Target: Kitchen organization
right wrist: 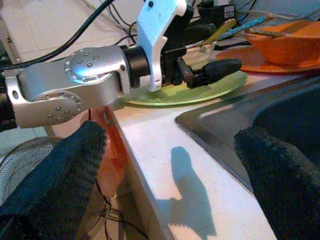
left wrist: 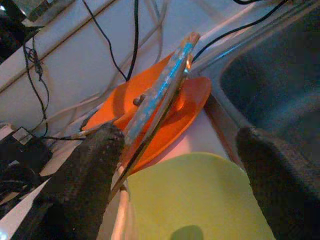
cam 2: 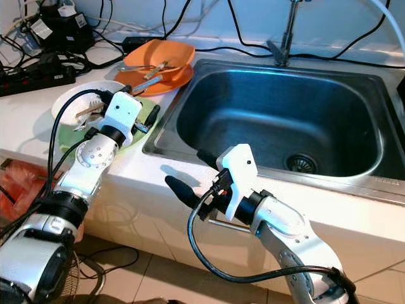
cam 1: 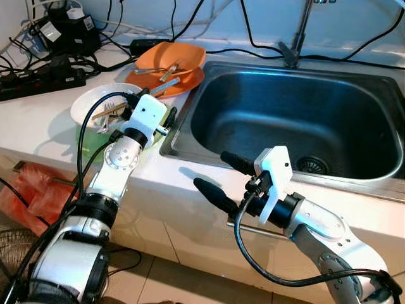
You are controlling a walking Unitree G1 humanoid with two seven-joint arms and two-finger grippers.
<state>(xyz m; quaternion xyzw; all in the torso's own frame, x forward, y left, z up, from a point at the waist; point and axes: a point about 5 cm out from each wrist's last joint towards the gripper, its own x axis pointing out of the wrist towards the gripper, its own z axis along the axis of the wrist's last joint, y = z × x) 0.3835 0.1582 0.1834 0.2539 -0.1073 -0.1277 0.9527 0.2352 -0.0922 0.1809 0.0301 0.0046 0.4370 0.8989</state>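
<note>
1. Seemingly little is tidied yet: the orange dishes (cam 1: 169, 64) with utensils, the white bowl (cam 1: 88, 104) and the green plate (left wrist: 200, 200) all sit on the surface (cam 1: 38, 120) beside the empty sink (cam 1: 297, 120).
2. Left hand (cam 1: 166, 121) hovers over the green plate, fingers spread wide, holding nothing; a blue-handled utensil (left wrist: 160, 92) lies just beyond one fingertip.
3. Right hand (cam 1: 221, 177) hangs wide open and empty at the surface's front edge, near the sink.
</note>
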